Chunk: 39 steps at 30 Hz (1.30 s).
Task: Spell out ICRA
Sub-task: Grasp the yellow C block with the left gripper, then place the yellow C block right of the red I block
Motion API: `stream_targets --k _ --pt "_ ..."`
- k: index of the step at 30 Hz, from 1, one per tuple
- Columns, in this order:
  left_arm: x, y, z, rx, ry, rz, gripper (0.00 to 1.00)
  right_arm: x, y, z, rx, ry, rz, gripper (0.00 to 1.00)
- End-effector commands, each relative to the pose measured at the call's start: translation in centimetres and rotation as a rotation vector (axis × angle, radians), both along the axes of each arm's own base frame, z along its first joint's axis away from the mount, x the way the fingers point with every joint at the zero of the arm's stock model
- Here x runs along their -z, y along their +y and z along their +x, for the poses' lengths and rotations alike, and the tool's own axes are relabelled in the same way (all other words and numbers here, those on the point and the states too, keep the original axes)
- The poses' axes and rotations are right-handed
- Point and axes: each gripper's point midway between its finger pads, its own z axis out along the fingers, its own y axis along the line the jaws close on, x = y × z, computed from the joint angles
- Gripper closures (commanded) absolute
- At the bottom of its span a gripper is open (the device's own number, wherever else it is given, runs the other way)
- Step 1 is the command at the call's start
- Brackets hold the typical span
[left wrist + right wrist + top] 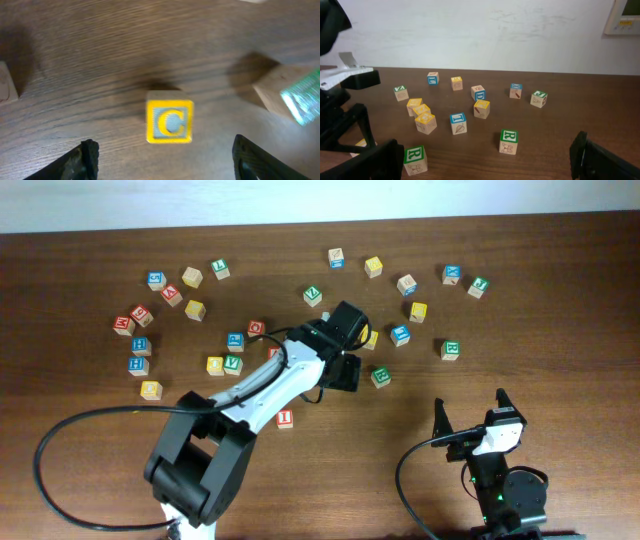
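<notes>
The left claw point(164, 146) is hanging released, pointing down at the tabletop point(560, 380). Its two fingers are standing wide apart on either side of the yellow C cube point(170, 121) without touching it. The cube is lying flat, letter face up, with bare wood all round it.

The left arm point(265, 385) is reaching diagonally from the near left corner out to the middle of the scatter, and its wrist is covering the C cube from overhead. In the wrist view a green-faced cube point(297, 97) is sitting off to the right of the claw, and the edge of a plain wooden cube point(6, 82) is showing at the far left. Neither is lying between the fingers.

The red I cube point(284, 419) is resting just beside the forearm on its near side. The right claw point(470, 412) is sitting near the front edge, likewise released and empty, facing the green R cube point(508, 141). Other letter cubes are lying scattered toward the far edge. Bare wood is stretching along the near right side, giving open room.
</notes>
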Motion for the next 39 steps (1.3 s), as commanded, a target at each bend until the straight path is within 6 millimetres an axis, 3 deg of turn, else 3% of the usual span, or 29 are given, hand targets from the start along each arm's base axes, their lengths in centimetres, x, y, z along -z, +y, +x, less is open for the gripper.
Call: stream_targets --k 1,10,17,31,39 --pt "1.1 0.7 0.6 -0.092 -0.009 0.025 0.31 0.3 0.0 0.0 0.001 0.007 0.007 0.02" --pt "3.4 0.2 1.2 -0.085 -0.005 0.029 0.41 0.3 0.0 0.0 0.001 0.006 0.007 0.02" --pt "3.3 0.1 1.3 -0.062 -0.013 0.031 0.58 0.3 0.0 0.0 0.001 0.006 0.007 0.02" --pt "3.3 0.1 1.3 -0.062 -0.013 0.030 0.72 0.3 0.0 0.0 0.001 0.007 0.007 0.02" --pt "3.2 0.7 0.2 -0.059 0.039 0.057 0.75 0.3 0.0 0.0 0.001 0.007 0.007 0.02"
